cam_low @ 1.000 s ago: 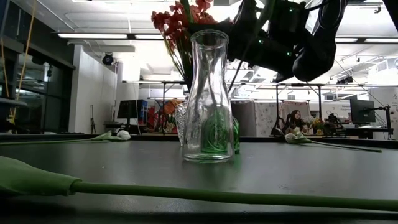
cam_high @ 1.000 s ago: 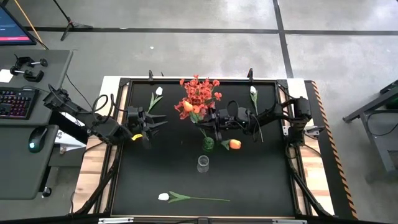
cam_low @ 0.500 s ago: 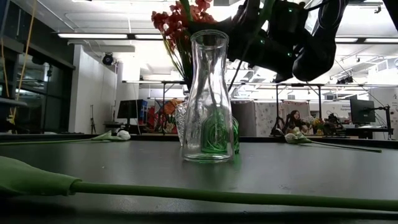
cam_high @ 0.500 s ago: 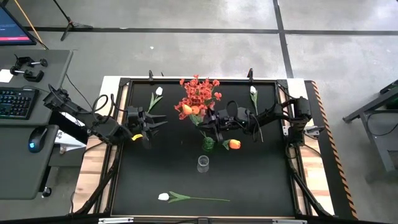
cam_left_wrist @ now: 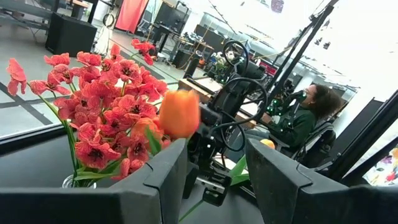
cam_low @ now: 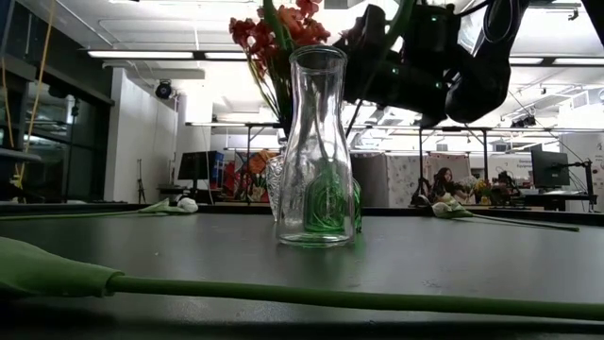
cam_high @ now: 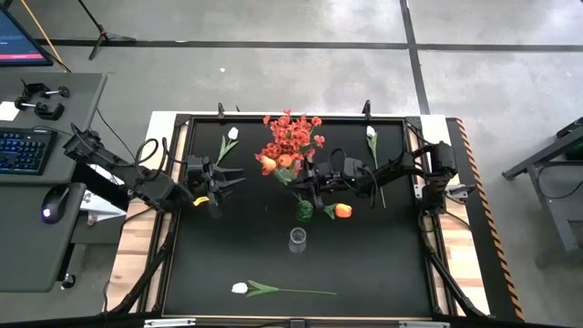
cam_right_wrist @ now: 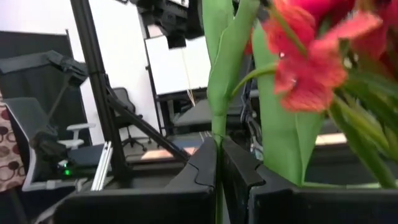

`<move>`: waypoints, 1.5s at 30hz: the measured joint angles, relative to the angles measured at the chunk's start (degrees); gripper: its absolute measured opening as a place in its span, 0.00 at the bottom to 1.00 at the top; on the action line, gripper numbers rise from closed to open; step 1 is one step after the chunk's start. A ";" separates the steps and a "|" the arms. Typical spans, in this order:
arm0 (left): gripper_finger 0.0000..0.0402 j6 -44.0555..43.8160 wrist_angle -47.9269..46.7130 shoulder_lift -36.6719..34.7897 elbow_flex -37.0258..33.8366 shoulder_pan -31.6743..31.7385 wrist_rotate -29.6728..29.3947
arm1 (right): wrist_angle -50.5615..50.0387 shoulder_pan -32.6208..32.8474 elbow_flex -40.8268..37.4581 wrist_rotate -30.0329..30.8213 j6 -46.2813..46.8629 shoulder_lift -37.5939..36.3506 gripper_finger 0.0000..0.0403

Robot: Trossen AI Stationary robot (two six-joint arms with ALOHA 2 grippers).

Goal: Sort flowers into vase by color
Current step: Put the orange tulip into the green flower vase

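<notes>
My right gripper [cam_high: 308, 179] hovers over the green vase [cam_high: 304, 210] at the table's middle, shut on an orange tulip [cam_high: 267, 165]. The tulip's blossom sits beside the red blossom spray [cam_high: 291, 137], which stands in a vase behind. The clear vase [cam_high: 297, 240] stands nearer, seemingly with nothing in it. A second orange tulip [cam_high: 343, 210] stands in the green vase, leaning out to the right. White tulips lie at far left [cam_high: 232, 135], far right [cam_high: 371, 134] and near the front edge [cam_high: 240, 288]. My left gripper [cam_high: 230, 179] waits open at the left. My right gripper pinches the orange tulip's green stalk [cam_right_wrist: 216, 127] between its two shut fingers, just below the leaves. The fingers come level from the table's right and lie across the stalk. The tulip is lifted, with its blossom [cam_left_wrist: 180, 112] up by the red spray. Whether the lower end of the stalk touches the green vase, I cannot tell.
The table has a raised black frame [cam_high: 182, 120]. A desk with a keyboard and mouse stands beyond the left edge. A seated person [cam_left_wrist: 298, 118] shows in the room behind. Free tabletop lies toward the near right and near left.
My right gripper has shifted slightly toward the table's left, staying shut on the stalk. The orange tulip's blossom has swung a little left and nearer, along the edge of the red spray.
</notes>
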 joint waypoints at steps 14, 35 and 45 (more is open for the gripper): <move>0.38 0.01 -0.05 0.00 0.00 -0.02 -0.01 | -4.46 0.00 0.00 0.23 4.55 -0.04 0.06; 0.38 0.01 -1.67 -0.02 0.02 -0.02 1.92 | -42.60 0.00 0.00 1.45 -2.63 -19.36 0.49; 0.38 1.18 -1.74 -0.02 0.02 -0.02 1.92 | -46.00 -0.02 0.00 0.18 -2.37 -26.66 0.49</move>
